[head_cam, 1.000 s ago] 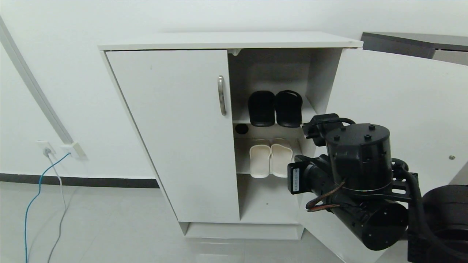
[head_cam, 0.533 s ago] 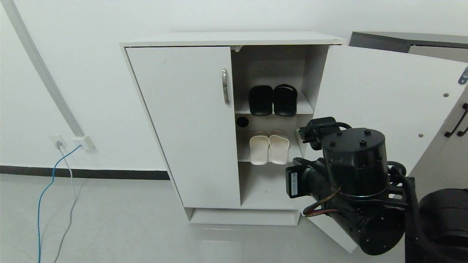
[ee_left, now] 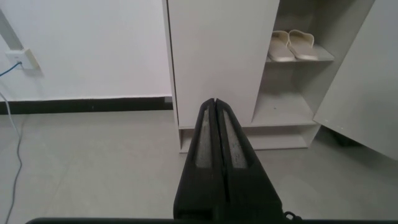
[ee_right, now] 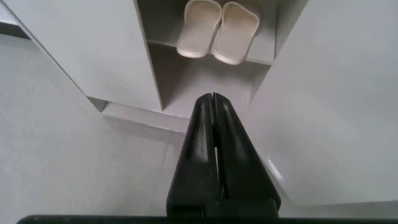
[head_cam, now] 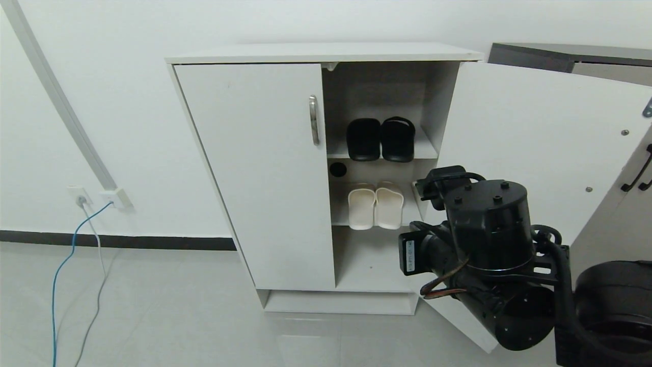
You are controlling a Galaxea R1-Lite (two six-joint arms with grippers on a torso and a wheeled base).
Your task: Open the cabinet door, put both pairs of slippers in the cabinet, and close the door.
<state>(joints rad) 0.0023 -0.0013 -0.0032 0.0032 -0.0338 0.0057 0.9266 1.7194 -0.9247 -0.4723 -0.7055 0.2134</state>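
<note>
Two pairs, both inside the cabinet (head_cam: 321,52). Black slippers (head_cam: 380,139) are side by side on the upper shelf. Cream slippers (head_cam: 376,206) are side by side on the shelf below, touching each other.

Cabinet is white with a flat top and stands against the wall. Left door (head_cam: 265,173) is shut, with a vertical metal handle (head_cam: 314,121) at its inner edge. Right door (head_cam: 530,148) is swung wide open, inner face toward me.

My left claw (ee_left: 214,101) has its fingers pressed together with nothing between them. It hangs over the floor (head_cam: 153,316) in front of the shut left door. My right claw (ee_right: 213,96) is also pressed together and holds nothing. It points forward and slightly down toward the open half, just beside the open door. My right arm (head_cam: 489,239) sits low in front of that door.

View by view:
- Head view gives the whole cabinet front: both pairs, the handle, and a dark round hole (head_cam: 337,169) in the back panel between the two shelves.
- Left wrist view gives the cream pair from low down, the bottom shelf and plinth, plus the black skirting strip (ee_left: 87,104) along the wall.
- Right wrist view looks steeply down on the cream pair and the shelf edge under it.
- A wall socket (head_cam: 79,196) with a blue cable (head_cam: 61,270) is well off to the cabinet's left.
</note>
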